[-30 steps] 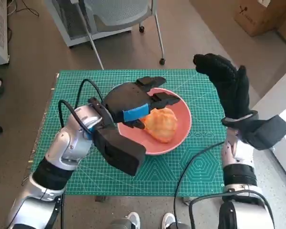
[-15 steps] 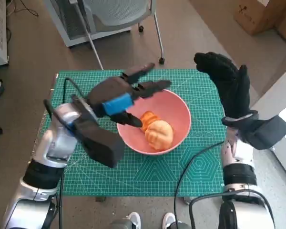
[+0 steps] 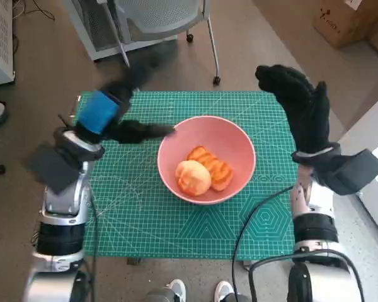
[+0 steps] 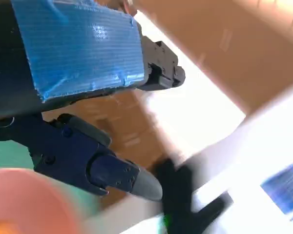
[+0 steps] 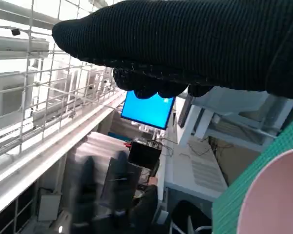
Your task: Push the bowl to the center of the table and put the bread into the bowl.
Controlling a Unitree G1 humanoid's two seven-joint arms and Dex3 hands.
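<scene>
A pink bowl (image 3: pixel 239 148) stands near the middle of the green cutting mat (image 3: pixel 145 214). Two golden pieces of bread (image 3: pixel 203 172) lie inside it. My left hand (image 3: pixel 116 113) is raised over the mat's far left part, away from the bowl, blurred, its fingers spread and holding nothing. In the left wrist view the blue-taped left hand (image 4: pixel 83 87) fills the picture and a blurred edge of the bowl (image 4: pixel 29 200) shows in a corner. My gloved right hand (image 3: pixel 299 107) is held upright over the mat's right edge, fingers apart, empty.
An office chair (image 3: pixel 157 19) and a white cabinet stand beyond the table's far edge. A cardboard box (image 3: pixel 343 22) sits on the floor at the far right. A person's shoes (image 3: pixel 195 290) show at the near edge. A bright monitor (image 5: pixel 149 109) appears in the right wrist view.
My left hand has let go of the bread, lifted out of the bowl and swung left. The bread now lies in the bowl. The right hand has stayed put.
</scene>
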